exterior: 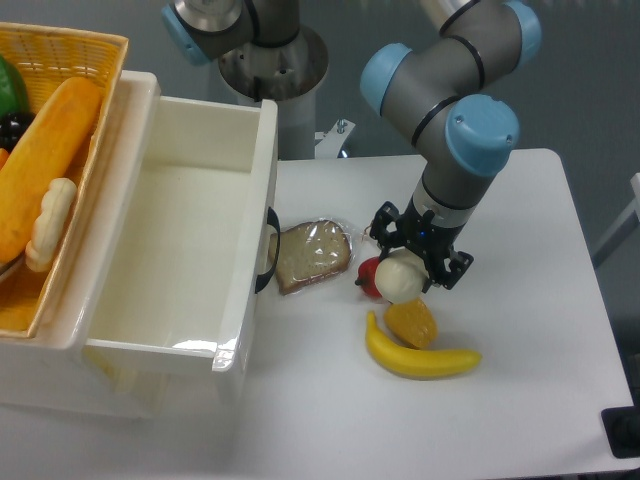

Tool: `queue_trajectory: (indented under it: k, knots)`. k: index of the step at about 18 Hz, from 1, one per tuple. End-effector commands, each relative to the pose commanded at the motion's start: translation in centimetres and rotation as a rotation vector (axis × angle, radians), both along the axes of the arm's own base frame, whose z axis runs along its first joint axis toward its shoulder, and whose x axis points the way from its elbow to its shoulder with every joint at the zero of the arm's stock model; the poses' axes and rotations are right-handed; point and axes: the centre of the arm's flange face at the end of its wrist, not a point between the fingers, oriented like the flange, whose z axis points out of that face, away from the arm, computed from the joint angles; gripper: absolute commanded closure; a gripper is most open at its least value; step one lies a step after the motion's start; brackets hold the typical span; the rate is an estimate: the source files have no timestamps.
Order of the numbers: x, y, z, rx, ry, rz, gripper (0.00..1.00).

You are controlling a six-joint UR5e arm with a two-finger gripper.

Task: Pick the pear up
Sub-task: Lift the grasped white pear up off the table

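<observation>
Right of the white bin (200, 230) and wrapped bread slice (312, 254), above the banana (420, 358) and lumpy orange fruit (412, 323), beside a red fruit (368, 279), the pear (399, 278) is held clamped, axis indiscernible, in the gripper (418, 256) at frame centre.
</observation>
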Motion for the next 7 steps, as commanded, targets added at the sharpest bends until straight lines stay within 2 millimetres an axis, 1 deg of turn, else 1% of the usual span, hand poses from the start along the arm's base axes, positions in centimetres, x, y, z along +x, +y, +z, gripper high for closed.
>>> queue_trajectory:
  k: [3, 7]
  knots:
    - [-0.05, -0.47, 0.74, 0.006, 0.009, 0.008, 0.56]
    - [0.01, -0.8, 0.92, 0.008, 0.01, 0.012, 0.56]
